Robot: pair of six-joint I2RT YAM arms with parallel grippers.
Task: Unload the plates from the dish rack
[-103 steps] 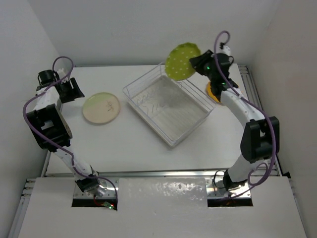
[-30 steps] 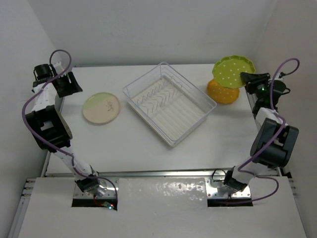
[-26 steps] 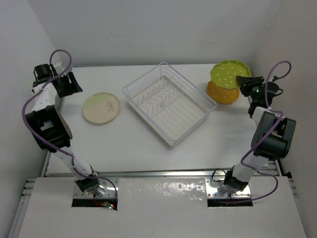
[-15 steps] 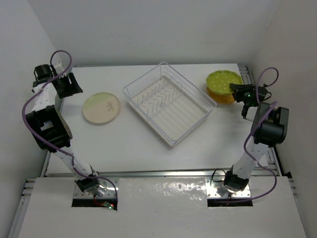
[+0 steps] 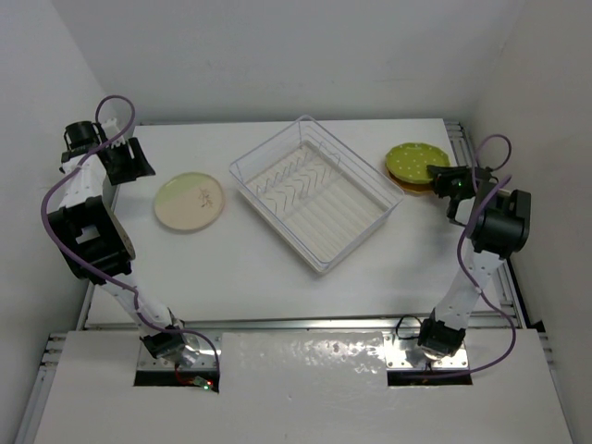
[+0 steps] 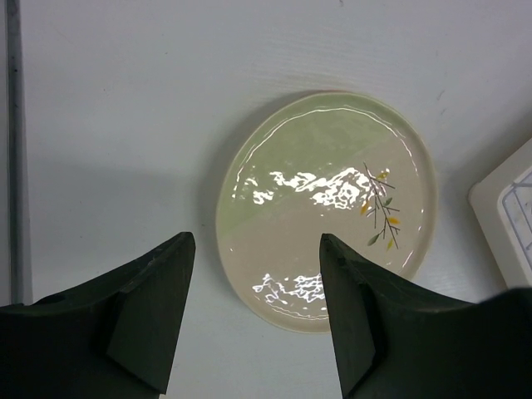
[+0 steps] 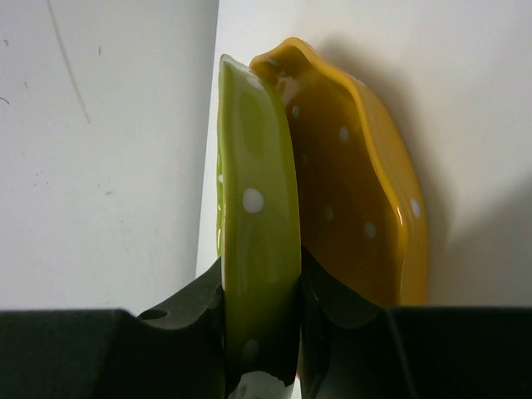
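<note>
The white wire dish rack stands mid-table with no plates in it. My right gripper is shut on the rim of the olive-green dotted plate, which lies on the orange-yellow dotted plate. In the right wrist view the fingers pinch the green plate beside the orange one. The pale green-and-cream plate lies flat at left, also in the left wrist view. My left gripper is open and empty above it.
White walls close in the table on the back, left and right. Metal rails run along the table's sides. The arms' bases sit at the near edge.
My right gripper has carried the green plate out of the rack area to the right and lowered it flat onto the orange plate. The left arm has not moved.
</note>
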